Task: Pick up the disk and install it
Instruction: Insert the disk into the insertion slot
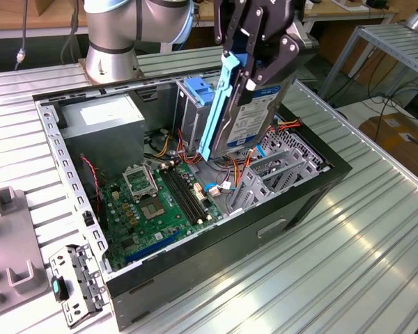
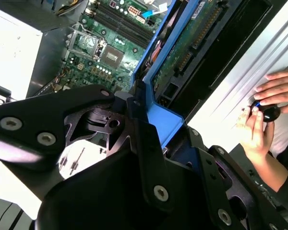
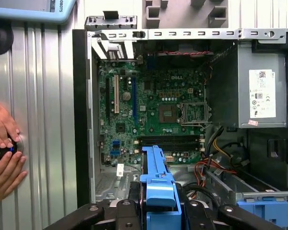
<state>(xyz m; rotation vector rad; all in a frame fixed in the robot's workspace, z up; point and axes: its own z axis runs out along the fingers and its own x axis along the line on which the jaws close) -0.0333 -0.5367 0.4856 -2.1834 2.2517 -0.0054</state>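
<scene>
I have the disk [image 1: 256,104] in the air over the open computer case [image 1: 216,268]. It stands steeply tilted on edge, with its labelled face toward the exterior view's right. One blue side rail [image 1: 214,104] runs down its edge toward the exterior view's left. In the second wrist view its green circuit-board underside [image 2: 192,43] shows. In the first wrist view I see it edge-on as a blue rail [image 3: 156,179] pointing down at the motherboard [image 3: 153,110].

The gripper [image 1: 258,59] is clenched on the disk's upper part, its black fingers [image 1: 284,52] pressing on the two broad faces.

The disk's lower end hangs just beside the drive cage with the blue handle [image 1: 195,90], above a tangle of red and orange cables [image 1: 240,163]. I cannot tell whether it touches them.

Inside the case the motherboard lies flat on the floor, and the grey power-supply box [image 1: 104,115] sits in the corner nearest the arm's base [image 1: 111,49]. The case rests on a ribbed metal table [image 1: 355,229].

Toward the exterior view's left, a loose metal bracket [image 1: 73,282] lies on the table next to a grey fixture [image 1: 7,243]. In both wrist views a person's hands [image 3: 2,143] rest on a small black device [image 2: 269,113] on the table beside the case.
</scene>
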